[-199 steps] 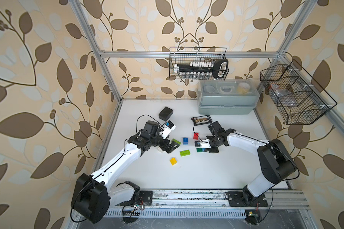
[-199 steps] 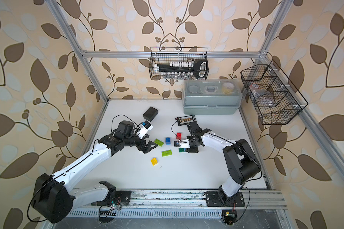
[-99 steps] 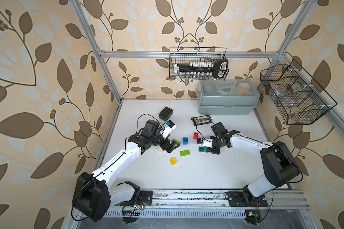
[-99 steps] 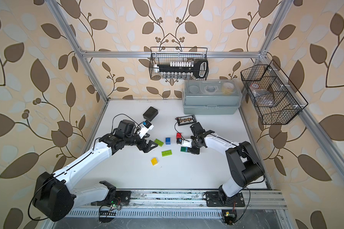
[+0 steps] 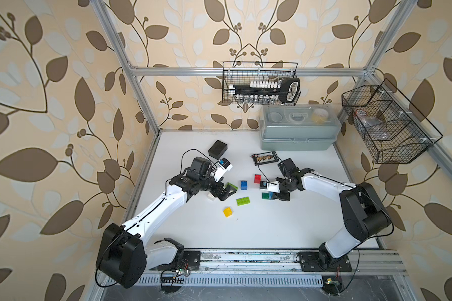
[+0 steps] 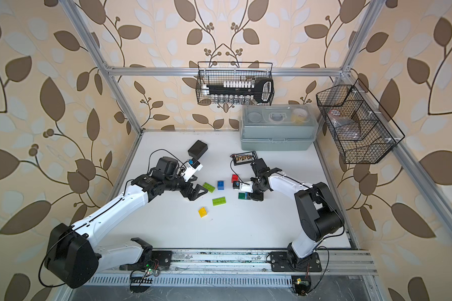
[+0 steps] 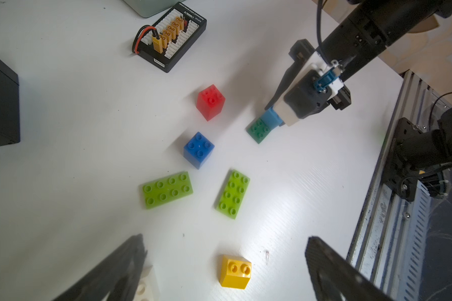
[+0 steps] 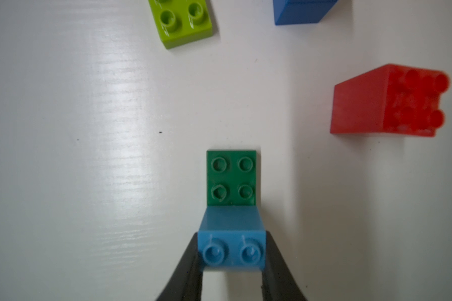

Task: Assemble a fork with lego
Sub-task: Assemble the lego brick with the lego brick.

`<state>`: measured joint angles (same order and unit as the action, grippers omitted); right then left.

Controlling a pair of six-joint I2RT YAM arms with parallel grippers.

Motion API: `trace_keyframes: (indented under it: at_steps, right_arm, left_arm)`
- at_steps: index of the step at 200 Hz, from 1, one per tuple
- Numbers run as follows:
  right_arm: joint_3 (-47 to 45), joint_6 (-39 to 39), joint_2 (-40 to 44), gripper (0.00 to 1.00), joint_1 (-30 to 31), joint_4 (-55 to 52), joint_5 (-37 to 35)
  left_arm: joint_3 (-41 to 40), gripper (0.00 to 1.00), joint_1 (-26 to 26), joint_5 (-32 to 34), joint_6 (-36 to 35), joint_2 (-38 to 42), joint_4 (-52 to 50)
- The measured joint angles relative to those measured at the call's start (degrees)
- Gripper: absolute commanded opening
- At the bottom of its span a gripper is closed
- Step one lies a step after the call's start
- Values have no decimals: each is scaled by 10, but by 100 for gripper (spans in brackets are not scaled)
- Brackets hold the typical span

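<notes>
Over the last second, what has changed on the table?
The right gripper, jaws shut on the light-blue brick, shifted slightly toward the robot's right, and the dark-green brick under it seems to have slid along. Nothing was taken or let go. The left gripper, jaws open, and the other bricks stayed put.

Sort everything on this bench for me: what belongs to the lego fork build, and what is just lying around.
Belongs: light-blue brick, held by the right gripper over one end of the dark-green brick; red brick; blue brick; lime brick; second lime brick; yellow brick; white brick.

Lying about: black box; connector board; grey storage case; back wire basket; side wire basket.
</notes>
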<state>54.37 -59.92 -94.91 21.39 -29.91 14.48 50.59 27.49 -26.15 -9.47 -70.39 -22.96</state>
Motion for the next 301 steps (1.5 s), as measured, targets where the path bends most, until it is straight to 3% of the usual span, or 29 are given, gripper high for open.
trace_keyframes:
  at_steps: [93, 163, 227, 275, 283, 301]
  right_arm:
    - [31, -13, -21, 9, 5, -40, -10]
    - [-42, 50, 42, 16, 5, 6, -10]
    - [-49, 111, 49, 20, 5, 15, -9]
    - [-46, 154, 45, 30, 8, 18, -7]
    - [-45, 159, 44, 37, 8, 18, -7]
    - [-45, 168, 42, 40, 8, 19, -7]
  left_arm:
    - [14, 99, 0, -1, -15, -25, -1]
    - [17, 99, 0, -6, -21, -24, -3]
    - [24, 99, 0, -9, -23, -1, -24]
    - [24, 99, 0, -9, -23, 9, -31]
    - [24, 99, 0, -9, -23, 9, -31]
    - [24, 99, 0, -9, -23, 9, -31]
